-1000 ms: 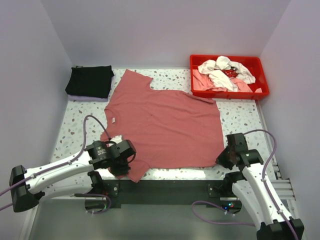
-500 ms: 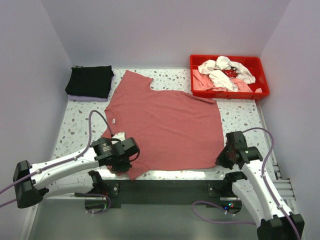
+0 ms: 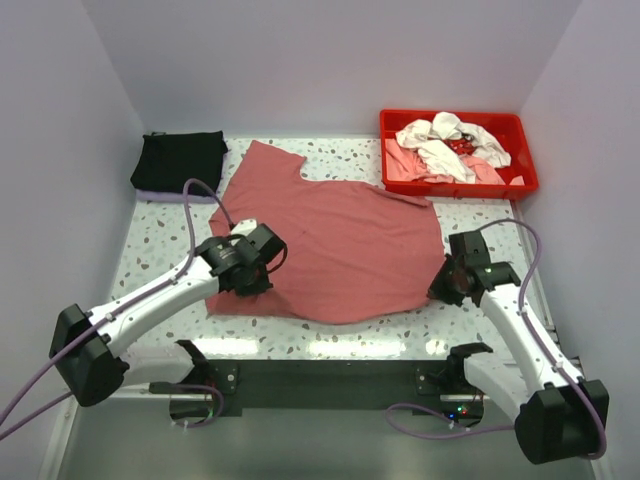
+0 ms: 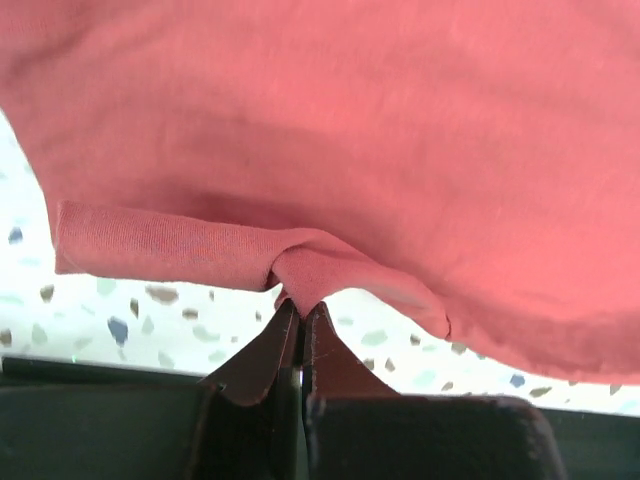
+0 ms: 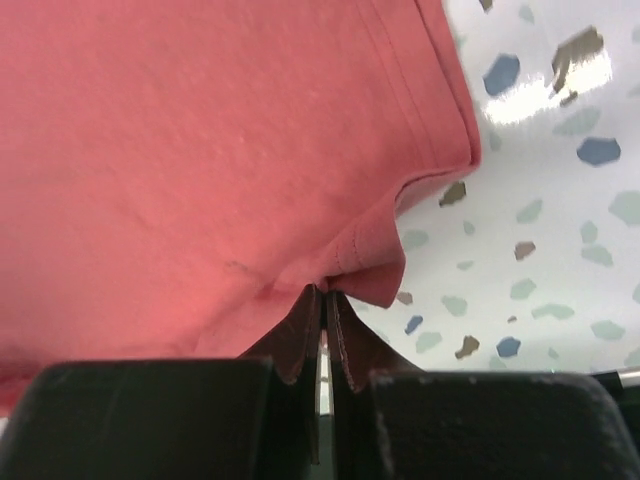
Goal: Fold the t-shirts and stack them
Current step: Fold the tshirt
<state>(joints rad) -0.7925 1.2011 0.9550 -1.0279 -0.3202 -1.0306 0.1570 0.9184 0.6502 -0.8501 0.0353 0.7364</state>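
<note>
Speckled white table (image 3: 150,240), lilac walls. Brick-red t-shirt (image 3: 340,235) lies mid-table. We note left gripper (image 4: 300,310) clamped on bunched cloth at shirt's near left edge. Right gripper (image 5: 322,296) pinched on near right corner. Over last second both arms drew near edge away from table front; bare strip now shows there. We judge first fold begun, not yet laid. Black t-shirt (image 3: 180,160) sits folded far left. White and pink shirts (image 3: 450,145) wait in red tray (image 3: 527,185).

The brick-red t-shirt (image 3: 340,240) is covering the desk's (image 3: 150,250) middle, the black t-shirt (image 3: 180,162) and red tray (image 3: 450,190) are blocking the far corners, and only side and front strips are staying passable.
</note>
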